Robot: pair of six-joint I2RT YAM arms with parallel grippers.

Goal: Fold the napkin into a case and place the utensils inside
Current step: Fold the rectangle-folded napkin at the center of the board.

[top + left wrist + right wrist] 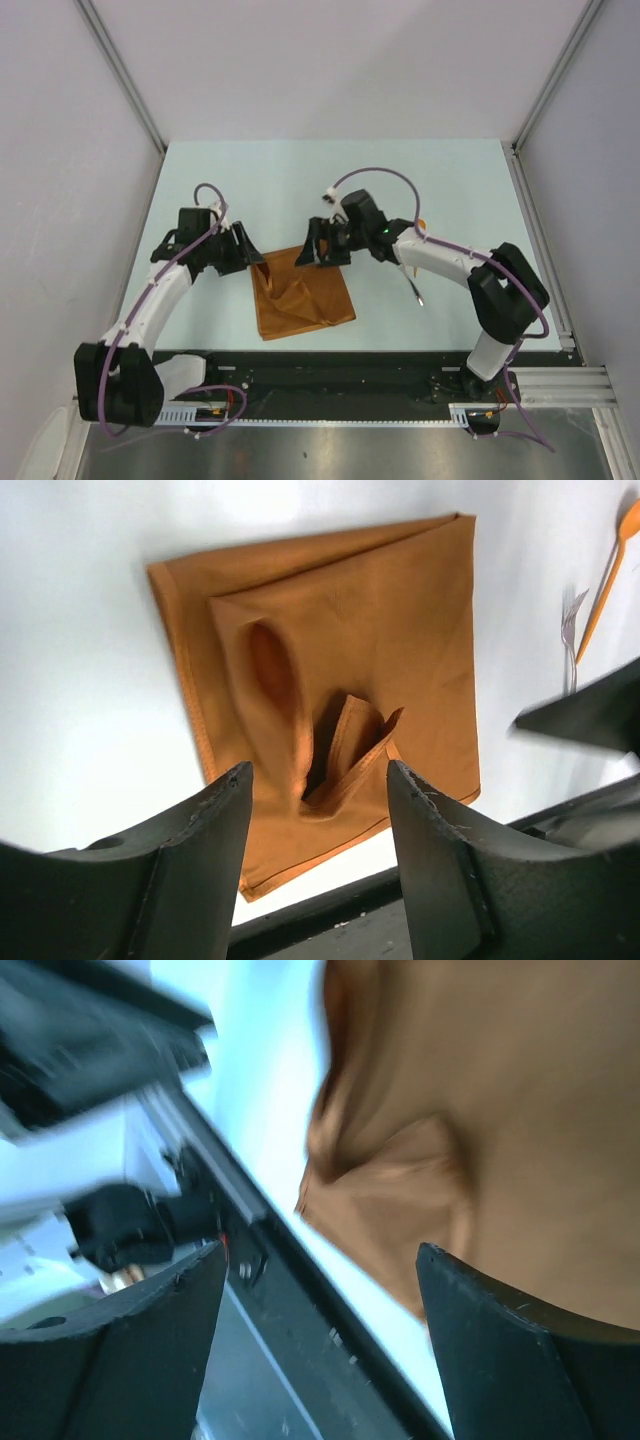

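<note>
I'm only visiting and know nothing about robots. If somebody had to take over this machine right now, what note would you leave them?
Left gripper: open and empty, at the left side of the napkin.
Right gripper: open and empty, at the napkin's far edge; its view is blurred.
Napkin: loosely folded with rumpled flaps, not a narrow case.
Fork and spoon: side by side off the cloth, to its right.
Done: a rough fold.
Left: shape the case, put both utensils inside.

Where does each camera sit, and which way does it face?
Top external: above and behind, looking down on table; left arm and right arm show.
Left wrist: looks past left end effector at napkin, fork, spoon.
Right wrist: looks past right end effector at napkin's edge; blurred.
All three share the napkin.
</note>
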